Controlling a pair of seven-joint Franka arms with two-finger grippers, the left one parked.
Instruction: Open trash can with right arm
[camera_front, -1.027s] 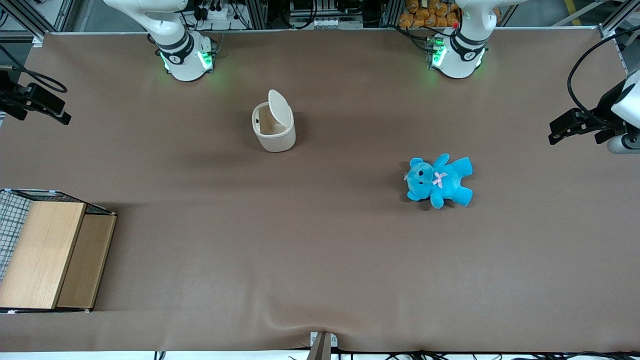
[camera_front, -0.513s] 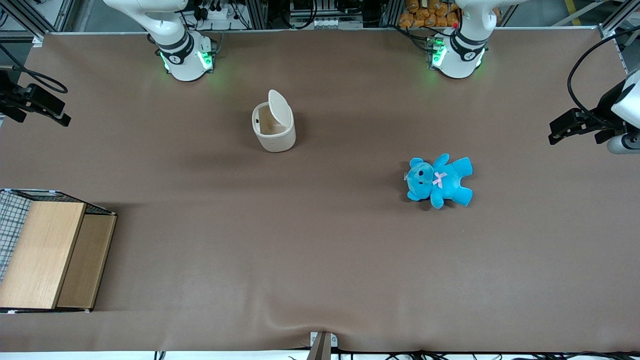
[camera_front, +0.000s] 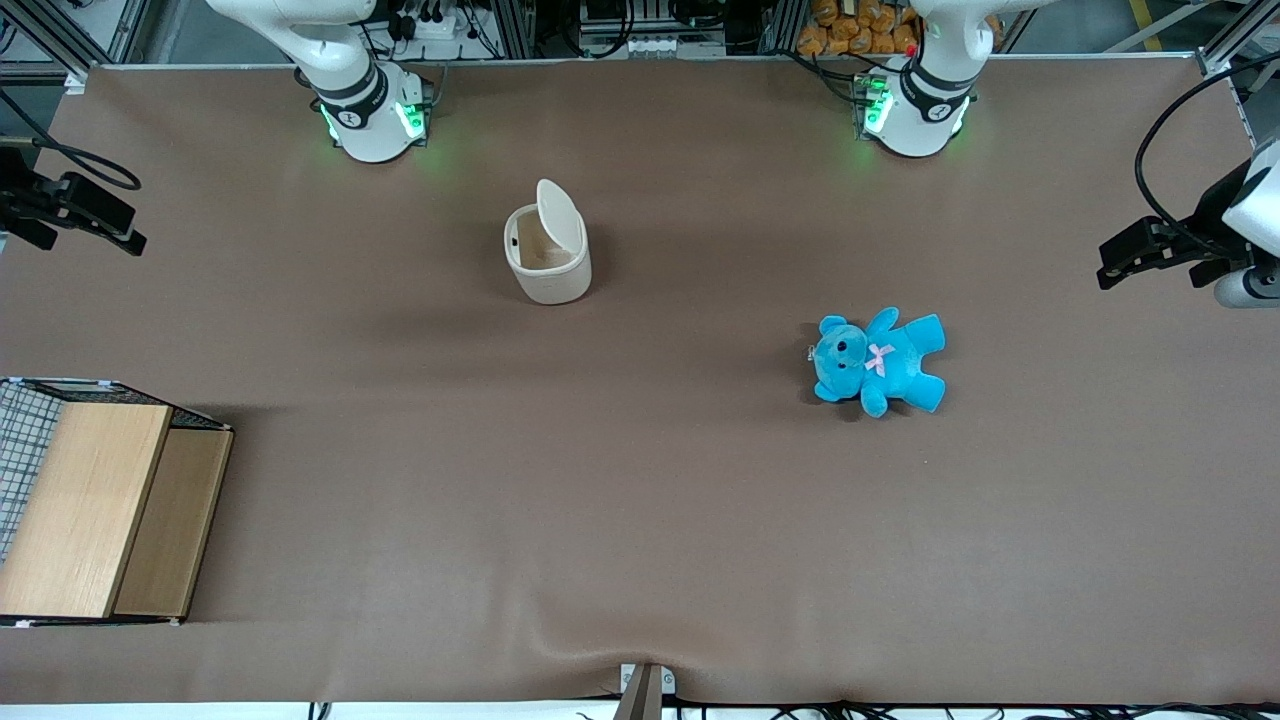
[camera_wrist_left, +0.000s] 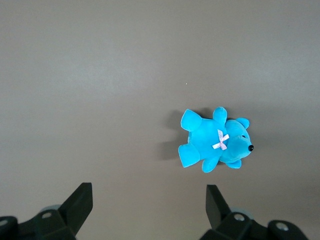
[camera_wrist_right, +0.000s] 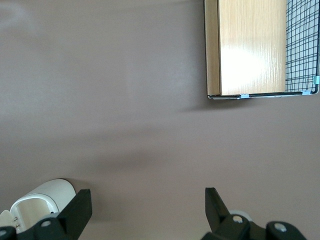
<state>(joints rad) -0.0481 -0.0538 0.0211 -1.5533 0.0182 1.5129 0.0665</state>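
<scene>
Tool (camera_wrist_right: 145, 212) held high at the working arm's end of the table, fingers spread apart and empty.

The can (camera_front: 547, 255) is seen standing on the table (camera_front: 640, 480) with its lid (camera_front: 559, 213) tipped upright (the task looks done). If any retreat is left, it is best made clear of the lid, so nothing is knocked shut.
</scene>
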